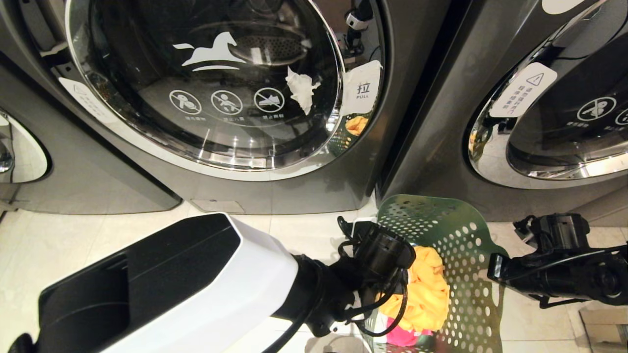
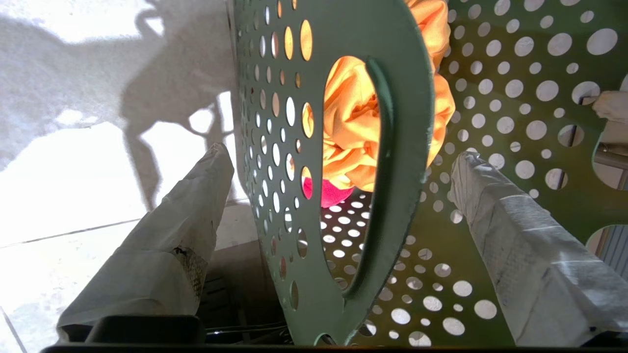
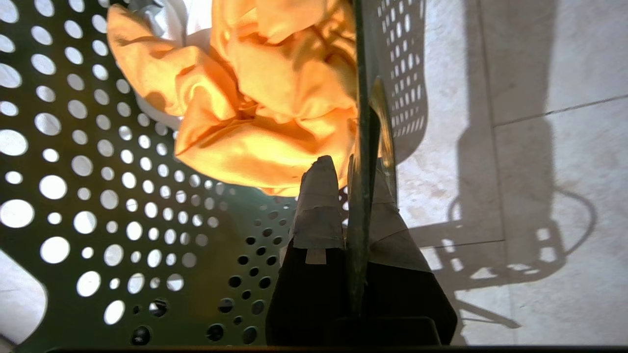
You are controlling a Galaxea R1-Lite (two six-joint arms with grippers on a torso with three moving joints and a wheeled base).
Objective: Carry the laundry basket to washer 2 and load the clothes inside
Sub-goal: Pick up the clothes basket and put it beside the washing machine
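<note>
Left hand [image 2: 338, 162]: fingers spread wide apart, straddling the basket's near wall at its oval handle, holding nothing; seen at lower centre of the head view.
Right hand [image 3: 351, 169]: fingers pressed together on the basket's wall, one finger inside and one outside.
Basket [image 1: 456, 245]: green, perforated, standing on the floor at lower right of the head view, just in front of the gap between two washers.
Clothes: a yellow garment [image 1: 427, 289] piled on top, a pink one [image 1: 400, 336] under it, a white one [image 3: 171, 19] glimpsed in the right wrist view.
Step in hand (judged): the basket seems set down; the grips are being let go before the door is dealt with.
Advice: the right hand should be opened fully before it is lifted, so the wall is not dragged and the basket tipped.
Washer [image 1: 216, 88]: upper centre of the head view, round door shut, pull tab [image 1: 362, 87] at the door's right edge.
Number label: not visible, so which washer this is cannot be told.
</note>
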